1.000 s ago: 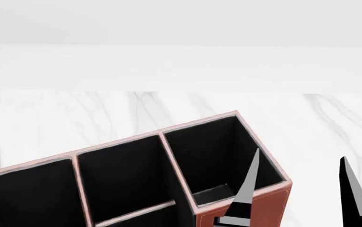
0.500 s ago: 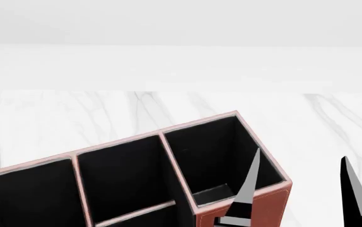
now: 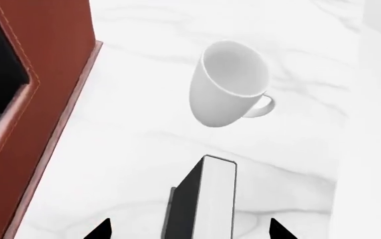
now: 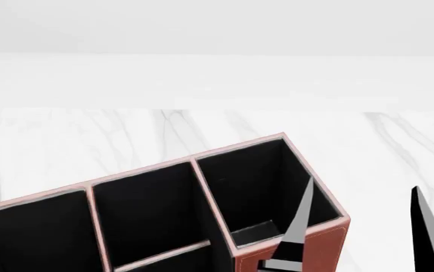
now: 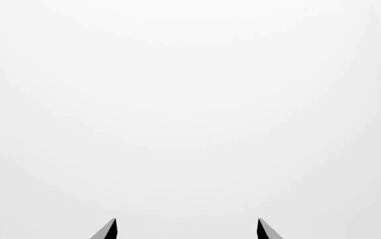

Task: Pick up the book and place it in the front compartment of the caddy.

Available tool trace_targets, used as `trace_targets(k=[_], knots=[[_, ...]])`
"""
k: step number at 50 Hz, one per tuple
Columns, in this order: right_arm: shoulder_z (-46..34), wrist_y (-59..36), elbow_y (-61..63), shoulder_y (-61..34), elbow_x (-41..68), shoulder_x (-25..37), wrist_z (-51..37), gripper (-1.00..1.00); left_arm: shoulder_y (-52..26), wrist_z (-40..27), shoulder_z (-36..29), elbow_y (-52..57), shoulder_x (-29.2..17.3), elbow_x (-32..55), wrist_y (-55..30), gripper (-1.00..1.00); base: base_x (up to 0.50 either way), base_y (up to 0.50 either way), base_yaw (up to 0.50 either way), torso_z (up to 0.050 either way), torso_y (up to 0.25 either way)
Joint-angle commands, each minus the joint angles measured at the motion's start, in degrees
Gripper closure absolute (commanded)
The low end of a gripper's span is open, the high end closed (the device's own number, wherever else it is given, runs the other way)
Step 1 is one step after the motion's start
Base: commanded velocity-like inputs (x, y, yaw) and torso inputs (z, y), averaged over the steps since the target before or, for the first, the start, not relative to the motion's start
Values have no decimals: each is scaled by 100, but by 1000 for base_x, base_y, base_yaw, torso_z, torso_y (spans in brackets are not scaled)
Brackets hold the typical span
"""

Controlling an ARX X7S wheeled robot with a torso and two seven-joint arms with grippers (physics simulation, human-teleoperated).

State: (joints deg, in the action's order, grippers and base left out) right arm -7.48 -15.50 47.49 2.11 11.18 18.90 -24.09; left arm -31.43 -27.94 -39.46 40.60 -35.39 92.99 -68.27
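The book [image 3: 207,199] is seen upright on the marble worktop [image 3: 131,149] between the left gripper's [image 3: 189,230] released jaws, beside the caddy [image 3: 51,89]; the right gripper [image 5: 186,230] is likewise spread.

Book [image 3: 207,199] upright betw. open gripper [image 3: 189,230] tips.

**White marble desk: surface and items resting on it**

A white marble desk [image 4: 126,136] with faint grey veining is seen; its far edge is met by a plain white wall. Three items are carried directly on it. A reddish-brown caddy [image 4: 319,249] with pale stitched rims and black cells is set on the near part. A white mug [image 3: 227,84] with one handle is laid on its side, apart from the caddy. A thin black book [image 3: 204,199], white page edge showing, is stood on edge near the mug.
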Motion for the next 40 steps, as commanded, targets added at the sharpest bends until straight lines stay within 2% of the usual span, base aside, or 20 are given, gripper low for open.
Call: trace_targets(k=[1, 26, 31, 34, 35, 40], knots=[[203, -10, 89, 53, -18, -59, 94, -100, 50, 290, -221, -97, 408, -581, -138, -100, 0, 0, 0, 0, 0], [92, 104, 77, 39, -36, 16, 67, -100, 178, 670, -1160, -250, 656, -2076, -275, -100, 0, 0, 0, 0, 0], [92, 107, 89, 40, -44, 38, 49, -100, 43, 1103, -1801, -118, 552, -3032, -151, -100, 0, 0, 0, 0, 0], [88, 84, 81, 29, -38, 41, 33, -100, 62, 1144, -1871, -103, 532, -3105, -109, -100, 0, 0, 0, 0, 0], [85, 82, 71, 23, -39, 43, 30, -100, 71, 1145, -1885, -126, 529, -3155, -79, 100, 0, 0, 0, 0, 0], [76, 74, 72, 14, -32, 54, 13, -100, 47, 1207, -1926, -132, 484, -3240, -9, 100, 0, 0, 0, 0, 0]])
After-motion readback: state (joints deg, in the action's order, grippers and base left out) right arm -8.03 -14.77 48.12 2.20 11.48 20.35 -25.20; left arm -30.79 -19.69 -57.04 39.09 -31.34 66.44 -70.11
